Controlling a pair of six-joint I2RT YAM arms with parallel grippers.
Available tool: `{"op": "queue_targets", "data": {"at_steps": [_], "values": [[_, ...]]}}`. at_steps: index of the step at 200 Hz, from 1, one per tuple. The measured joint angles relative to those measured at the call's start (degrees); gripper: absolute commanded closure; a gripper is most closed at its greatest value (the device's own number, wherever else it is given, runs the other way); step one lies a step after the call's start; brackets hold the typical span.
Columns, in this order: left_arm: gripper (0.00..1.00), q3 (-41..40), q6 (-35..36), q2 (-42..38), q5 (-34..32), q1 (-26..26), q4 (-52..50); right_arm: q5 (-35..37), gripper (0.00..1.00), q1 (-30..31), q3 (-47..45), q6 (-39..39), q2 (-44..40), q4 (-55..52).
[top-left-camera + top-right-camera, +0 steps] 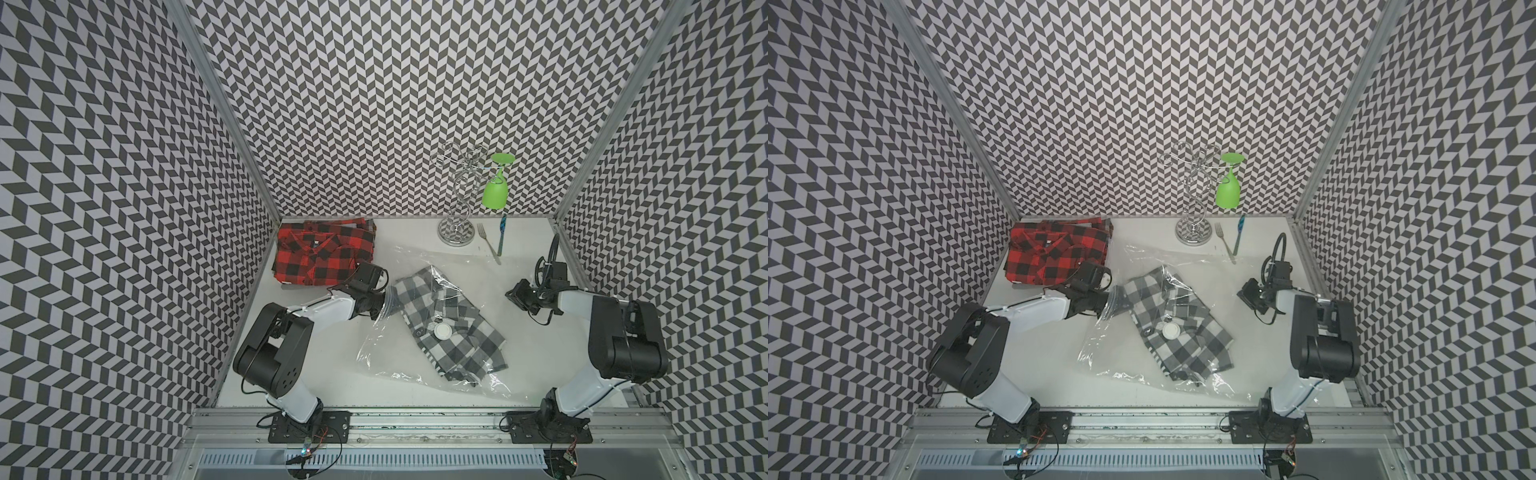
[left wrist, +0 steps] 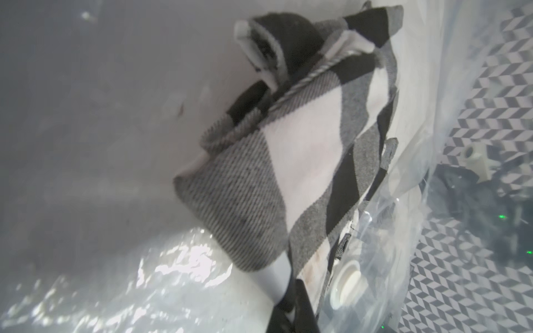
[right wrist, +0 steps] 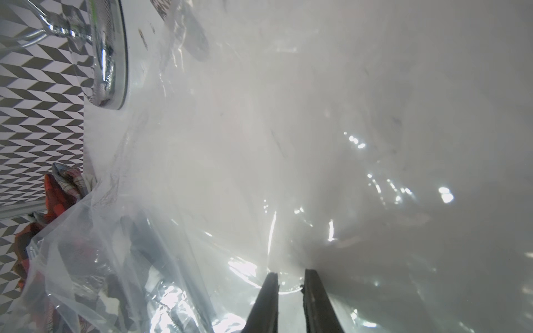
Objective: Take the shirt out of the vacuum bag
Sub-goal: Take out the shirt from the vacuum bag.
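Left jaws: my left gripper [image 2: 294, 307] is clamped tight on a corner of the grey checked shirt [image 1: 453, 332], with bag film draped over the tips.
Right jaws: my right gripper [image 3: 290, 278] is nearly together, with crinkled film beneath the tips.
Vacuum bag [image 1: 384, 353]: lies rumpled mid-table [image 1: 316, 374], between my two arms.
Shirt: mostly inside the bag, under the white valve [image 1: 443, 331].
Nearby: the red plaid shirt [image 1: 324, 257] is just behind my left wrist. The chrome rack [image 1: 456, 235] stands at the back wall.
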Motion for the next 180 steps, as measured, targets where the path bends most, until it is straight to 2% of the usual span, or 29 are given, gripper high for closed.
{"op": "queue_targets", "data": {"at_steps": [88, 120, 180], "values": [[1.0, -18.8, -9.22, -18.21, -0.37, 8.35, -1.42, -1.2, 0.82, -0.59, 2.21, 2.43, 3.1, 2.95], [1.0, -24.68, -13.68, -27.91, -1.73, 10.82, -3.8, -1.55, 0.83, -0.61, 2.54, 2.73, 3.96, 4.39], [1.0, -30.95, -25.27, -50.75, -7.08, 13.31, -16.09, -2.58, 0.83, -0.66, 2.54, 3.15, 4.98, 7.06]]}}
